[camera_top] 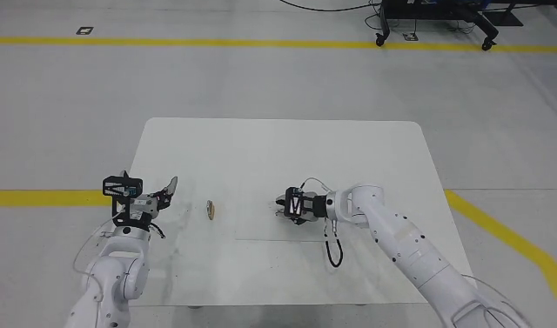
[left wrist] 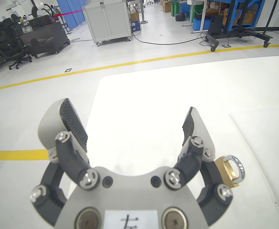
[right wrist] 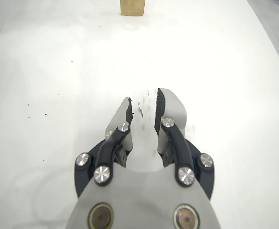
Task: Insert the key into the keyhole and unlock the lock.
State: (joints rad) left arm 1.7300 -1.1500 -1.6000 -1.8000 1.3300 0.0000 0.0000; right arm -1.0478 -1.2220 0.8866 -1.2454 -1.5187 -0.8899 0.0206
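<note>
Top view: the lock (camera_top: 211,209) stands on the white table (camera_top: 287,145), between the 2 grippers. The left gripper (camera_top: 162,195) is near the table's left edge, close to the lock. The right gripper (camera_top: 279,204) sits low near the table's middle and points toward the lock.

Left wrist view: the left gripper (left wrist: 129,122) is spread wide, with bare table between its 2 ribbed pads (left wrist: 73,125), so it holds nothing. The brass lock (left wrist: 230,170), with its steel shackle, shows just beside the base of 1 finger.

Right wrist view: the right gripper (right wrist: 144,96) is only narrowly open. The key (right wrist: 140,111) sits edge-on in that gap, nearer 1 pad; whether it touches that pad I cannot tell, and the other pad stands clear of it. The lock (right wrist: 132,2) rests straight ahead, well apart, shackle shut and pointing up.
</note>
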